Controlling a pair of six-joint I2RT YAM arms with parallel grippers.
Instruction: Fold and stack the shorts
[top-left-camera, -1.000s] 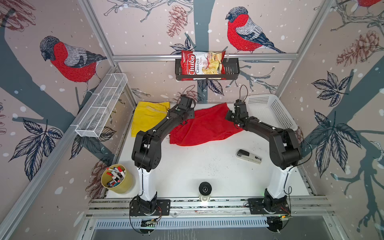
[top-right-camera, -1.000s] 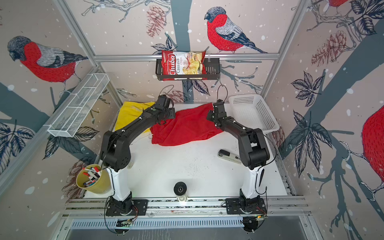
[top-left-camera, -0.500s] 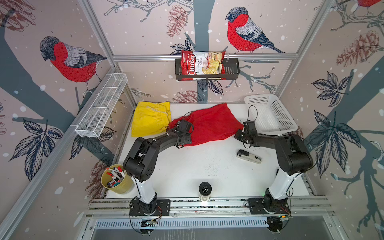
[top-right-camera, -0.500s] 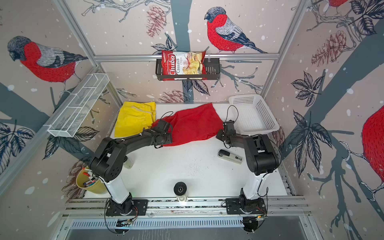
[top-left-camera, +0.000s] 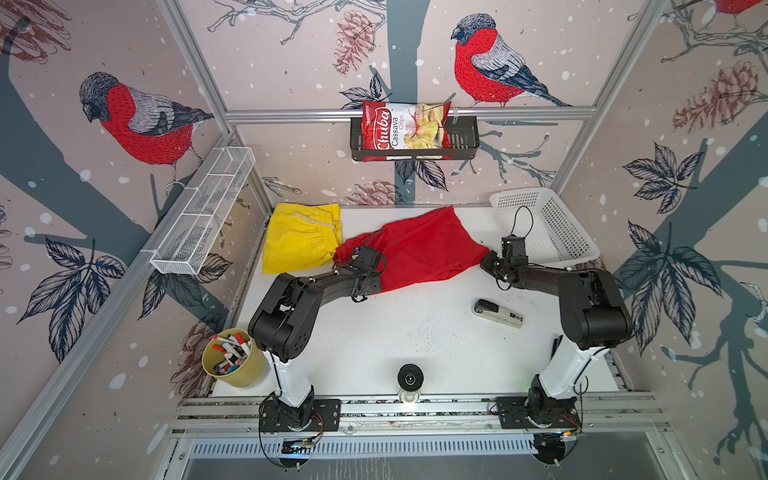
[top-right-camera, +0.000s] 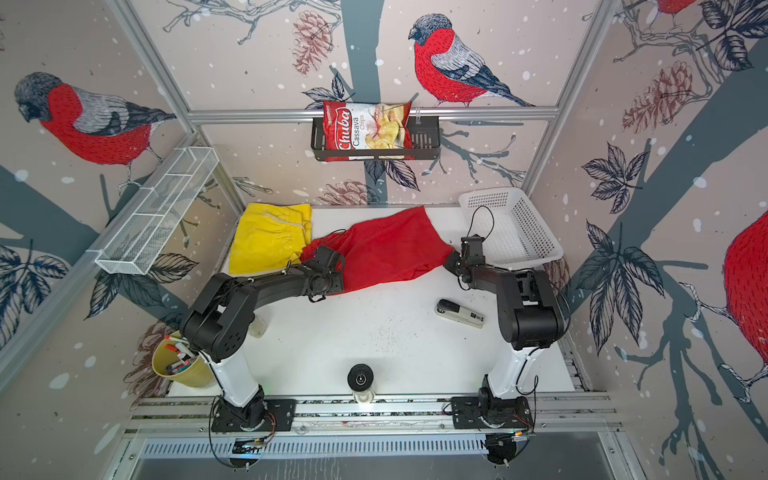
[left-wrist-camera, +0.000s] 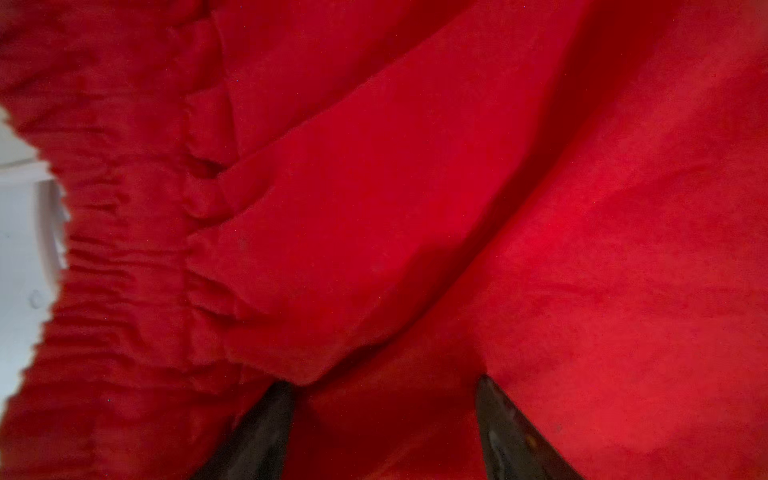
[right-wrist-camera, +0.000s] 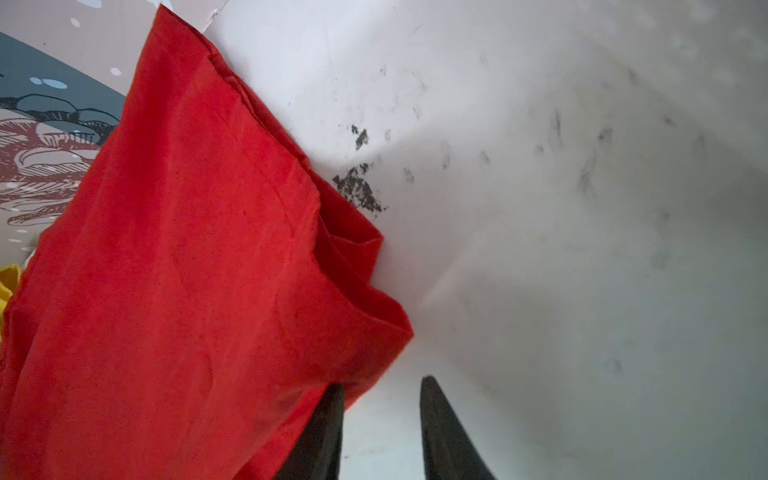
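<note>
- The white tabletop (top-left-camera: 415, 332) stands in a booth whose walls are printed with red birds and branches.
- The yellow shorts (top-left-camera: 299, 239) lie flat in the back left corner of the tabletop.
- The red shorts (top-left-camera: 419, 249) lie spread at the back middle, between the two arms. Their gathered waistband end points to the left and touches the edge of the yellow shorts; in both top views they are beside each other, not stacked.
- The left end effector (left-wrist-camera: 384, 382) is low over the waistband end of the red shorts. In the left wrist view its fingers (left-wrist-camera: 266, 432) stand wide apart, with red cloth under and between them. I cannot tell if any cloth is pinched.
- The right end effector (right-wrist-camera: 383, 382) is at the right corner of the red shorts. Its two tips stand a little apart and bare tabletop shows between them. The cloth corner lies against one tip, and nothing is held.
- A white basket (top-left-camera: 540, 199) sits in the back right corner, just behind the right arm.
- A stapler (top-left-camera: 496, 313) lies on the tabletop in front of the red shorts, well apart from them.
</note>
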